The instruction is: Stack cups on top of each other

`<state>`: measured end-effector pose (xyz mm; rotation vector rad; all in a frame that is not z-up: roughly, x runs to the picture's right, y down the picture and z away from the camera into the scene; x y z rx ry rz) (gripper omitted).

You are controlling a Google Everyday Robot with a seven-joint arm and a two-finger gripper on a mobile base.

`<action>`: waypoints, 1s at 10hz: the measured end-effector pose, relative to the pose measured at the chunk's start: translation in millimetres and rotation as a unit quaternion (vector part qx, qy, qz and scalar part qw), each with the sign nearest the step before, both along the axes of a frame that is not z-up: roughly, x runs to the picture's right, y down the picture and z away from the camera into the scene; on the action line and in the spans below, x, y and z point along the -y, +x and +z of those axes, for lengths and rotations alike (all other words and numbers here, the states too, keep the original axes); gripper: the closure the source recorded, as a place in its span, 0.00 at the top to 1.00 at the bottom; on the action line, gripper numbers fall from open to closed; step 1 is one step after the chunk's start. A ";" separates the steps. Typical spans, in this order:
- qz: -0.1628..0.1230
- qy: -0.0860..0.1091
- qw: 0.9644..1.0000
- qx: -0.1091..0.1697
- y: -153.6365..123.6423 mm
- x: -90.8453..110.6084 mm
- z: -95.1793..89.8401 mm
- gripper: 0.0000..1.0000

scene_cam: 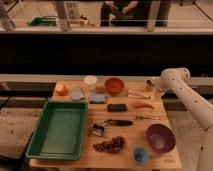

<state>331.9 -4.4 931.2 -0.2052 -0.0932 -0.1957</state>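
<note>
A white cup (90, 80) stands at the back of the wooden table (165, 115). An orange cup (60, 89) stands at the back left corner. A blue cup (140, 154) stands near the front edge, next to a purple bowl (160, 137). My gripper (150, 84) hangs at the table's back right corner, at the end of the white arm (186, 95). It is right of a red bowl (114, 85) and far from all three cups. It holds nothing that I can see.
A green tray (58, 127) fills the left half. Blue sponges (76, 93), a black block (117, 107), an orange carrot-like item (142, 105), utensils (115, 122) and a dark grape bunch (110, 145) lie in the middle. A dark rail runs behind the table.
</note>
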 end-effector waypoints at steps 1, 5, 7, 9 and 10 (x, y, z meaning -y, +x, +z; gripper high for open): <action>0.002 0.001 1.000 -0.001 1.7 0.3 6.4 0.80; 0.012 0.007 1.000 -0.010 10.6 3.9 27.9 0.80; 0.021 0.009 1.000 -0.015 16.1 5.9 35.5 0.80; 0.028 0.009 0.999 -0.018 20.8 6.1 39.4 0.80; 0.029 0.008 0.999 -0.019 22.7 6.0 41.6 0.80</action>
